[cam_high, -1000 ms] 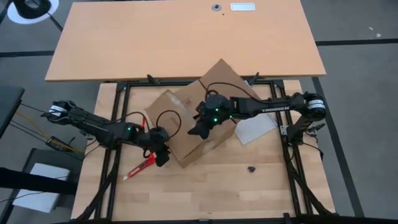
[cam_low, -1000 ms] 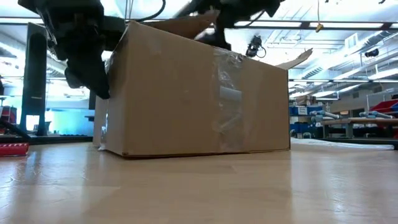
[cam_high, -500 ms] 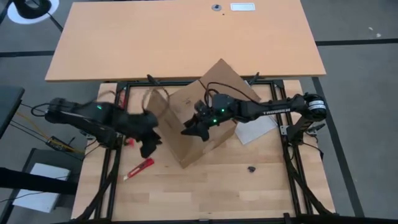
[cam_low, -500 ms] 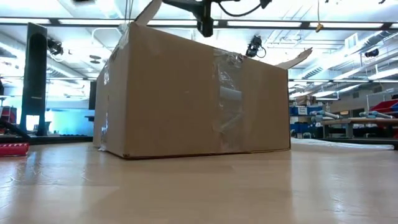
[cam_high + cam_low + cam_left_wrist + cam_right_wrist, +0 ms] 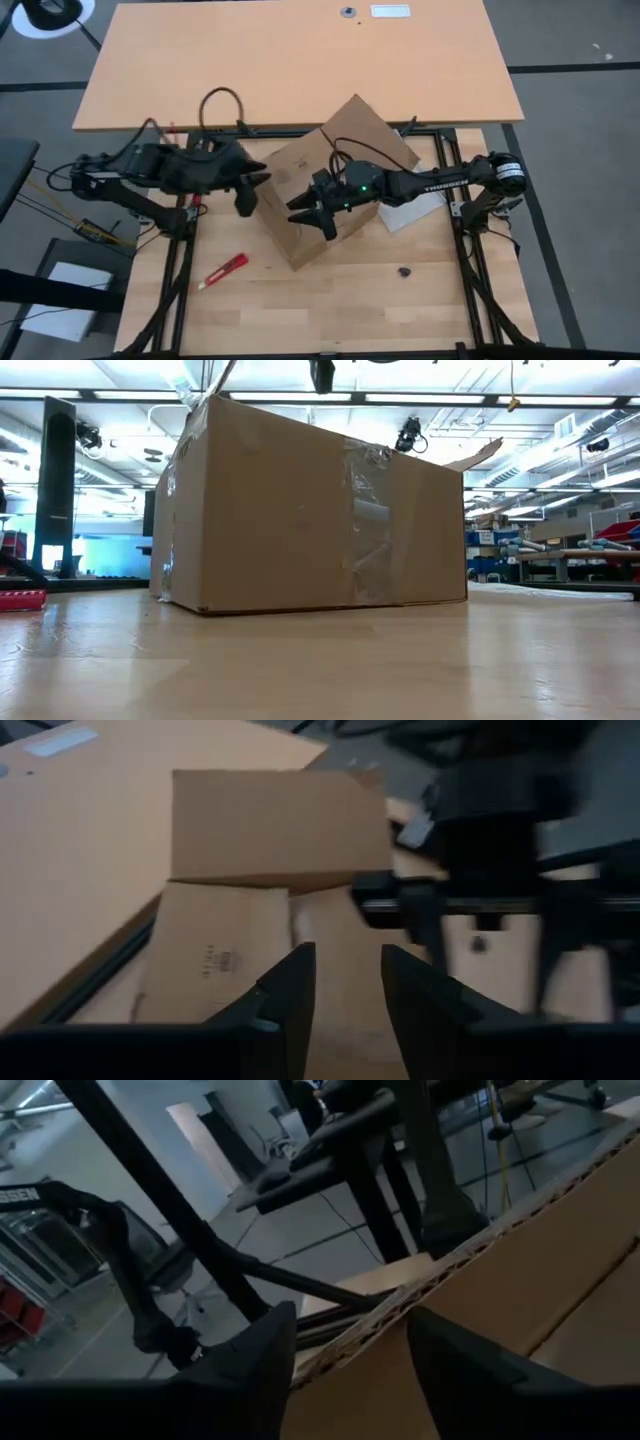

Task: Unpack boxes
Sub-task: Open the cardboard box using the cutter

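- The carton [image 5: 318, 195] sits near the middle of the slatted table [image 5: 330, 300], turned at an angle. Its far flap is folded outward and lies flat.
- In the low view the carton [image 5: 310, 510] rests flat on the table, with clear tape down its near wall and one flap sticking up at the far right.
- The right gripper [image 5: 312, 212] hangs over the carton's near-left top edge. In its wrist view a corrugated flap edge [image 5: 470, 1255] runs across between its two fingers [image 5: 250, 1365], which stand apart around it. I cannot tell whether they pinch it yet.
- The left gripper [image 5: 245, 198] hovers just beside the carton's left side. Its fingers [image 5: 290, 985] are partly open and hold nothing, and they point toward the open flaps and the right arm.
- The step in hand looks like taking hold of a near flap so it can be folded back.
- To do it well, the right fingers should close squarely on the flap's edge, not on its corner, then swing it outward along the crease so the board does not tear.
- The left gripper could steady the carton's wall, since a light carton may slide or tip when a flap is pulled.
- A red-handled tool [image 5: 227, 268] lies on the table near the left arm, well clear of the carton.
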Action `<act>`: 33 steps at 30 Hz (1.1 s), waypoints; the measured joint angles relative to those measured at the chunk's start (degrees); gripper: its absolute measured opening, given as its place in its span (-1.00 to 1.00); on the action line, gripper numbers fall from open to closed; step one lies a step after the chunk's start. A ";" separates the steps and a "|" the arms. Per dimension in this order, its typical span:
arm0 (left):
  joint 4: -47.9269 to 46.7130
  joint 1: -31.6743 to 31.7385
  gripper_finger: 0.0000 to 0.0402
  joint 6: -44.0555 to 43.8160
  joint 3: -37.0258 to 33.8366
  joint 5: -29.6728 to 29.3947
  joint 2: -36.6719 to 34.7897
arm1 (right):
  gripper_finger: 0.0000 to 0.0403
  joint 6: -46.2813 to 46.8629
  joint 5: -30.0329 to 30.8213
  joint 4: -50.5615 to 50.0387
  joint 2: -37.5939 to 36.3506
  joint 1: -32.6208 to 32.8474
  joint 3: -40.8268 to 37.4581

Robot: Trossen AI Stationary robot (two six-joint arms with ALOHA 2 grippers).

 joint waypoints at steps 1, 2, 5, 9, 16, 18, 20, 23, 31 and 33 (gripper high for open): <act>0.00 0.50 -0.36 0.53 -0.01 0.01 0.91 | -0.05 -0.44 0.04 0.02 0.00 0.26 0.00; 0.00 0.99 -0.36 0.81 -0.09 0.02 1.79 | -0.06 -0.74 0.04 0.04 0.00 0.55 0.00; -0.04 2.43 -0.36 1.84 -0.13 1.17 4.26 | -0.07 -1.11 -0.01 -0.01 0.00 1.10 0.00; -1.73 3.84 -0.36 0.63 -0.13 9.99 7.05 | -0.09 -1.10 -0.05 -0.26 0.00 1.37 0.00; -5.56 5.22 -0.36 -4.56 -0.04 24.43 7.34 | -0.10 -1.12 -0.14 -1.42 0.00 1.50 0.00; -6.53 5.24 -0.36 -5.95 0.00 26.66 7.19 | -0.11 -1.17 -0.10 -2.33 0.00 1.50 0.00; -7.60 5.00 -0.36 -7.62 0.00 28.86 6.50 | -0.11 -1.19 -0.01 -2.64 0.02 1.50 0.00; -8.50 4.12 -0.36 -10.02 -0.02 32.68 5.06 | -0.11 -1.30 0.11 -2.98 0.04 1.52 0.00; -18.15 -0.88 -0.36 -17.79 3.03 34.28 2.49 | -0.11 -3.82 0.24 -10.79 0.04 0.03 0.00; -20.15 -3.25 -0.36 -20.60 3.20 34.26 1.97 | -0.12 -5.95 0.65 -16.01 0.04 -0.47 0.00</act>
